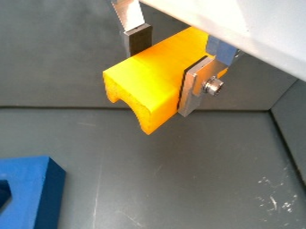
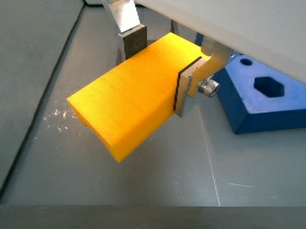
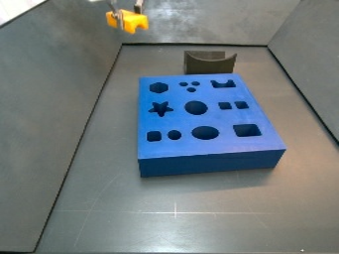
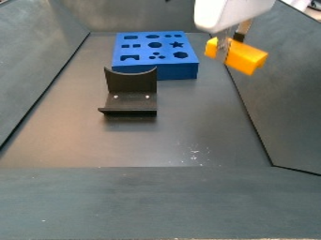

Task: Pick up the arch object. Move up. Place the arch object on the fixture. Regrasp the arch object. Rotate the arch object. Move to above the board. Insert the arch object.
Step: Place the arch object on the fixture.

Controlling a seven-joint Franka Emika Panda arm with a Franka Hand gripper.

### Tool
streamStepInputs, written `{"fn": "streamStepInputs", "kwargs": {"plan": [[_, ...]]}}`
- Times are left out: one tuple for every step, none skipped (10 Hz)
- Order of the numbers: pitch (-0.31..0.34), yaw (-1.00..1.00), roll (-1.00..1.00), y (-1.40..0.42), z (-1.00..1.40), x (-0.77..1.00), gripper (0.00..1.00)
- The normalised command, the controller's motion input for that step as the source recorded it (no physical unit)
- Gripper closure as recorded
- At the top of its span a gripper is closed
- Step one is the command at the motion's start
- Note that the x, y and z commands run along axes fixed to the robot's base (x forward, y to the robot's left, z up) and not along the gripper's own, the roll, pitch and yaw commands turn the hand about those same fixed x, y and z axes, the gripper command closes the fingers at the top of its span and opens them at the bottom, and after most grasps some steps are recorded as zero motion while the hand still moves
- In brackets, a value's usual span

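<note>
Currently: arch object (image 1: pixel 149 85) pinched in the hand (image 1: pixel 174 63), up in the air.
Silver fingers (image 2: pixel 189 85) clamp it on both sides, arch notch visible in a wrist view. It hangs well apart from the fixture (image 4: pixel 129 91) and the board (image 3: pixel 205 124), both on the grey floor (image 4: pixel 163 141).

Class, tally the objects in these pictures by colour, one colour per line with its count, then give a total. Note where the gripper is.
Yellow-orange: 1, the arch object, held in the gripper, raised off the floor
Blue: 1, the board
Dark: 1, the fixture
Total: 3
</note>
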Motion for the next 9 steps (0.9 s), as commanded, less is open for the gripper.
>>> {"fn": "streamStepInputs", "kwargs": {"plan": [[0.057,0.0,0.1,0.01,0.8,-0.02,1.0],[0.063,0.01,0.1,0.01,0.65,-0.01,1.0],[0.07,0.01,0.1,0.01,0.55,-0.01,1.0],[0.077,0.02,0.1,0.01,0.47,-0.01,1.0],[0.083,0.02,0.11,0.01,0.29,0.0,1.0],[0.086,0.03,0.11,0.01,0.22,0.0,1.0],[-0.057,-1.0,-0.04,-0.37,-0.03,1.0,1.0],[-0.055,-1.0,-0.04,-0.37,-0.06,1.0,1.0],[-0.058,-1.0,-0.05,-0.32,-0.06,1.0,1.0]]}}
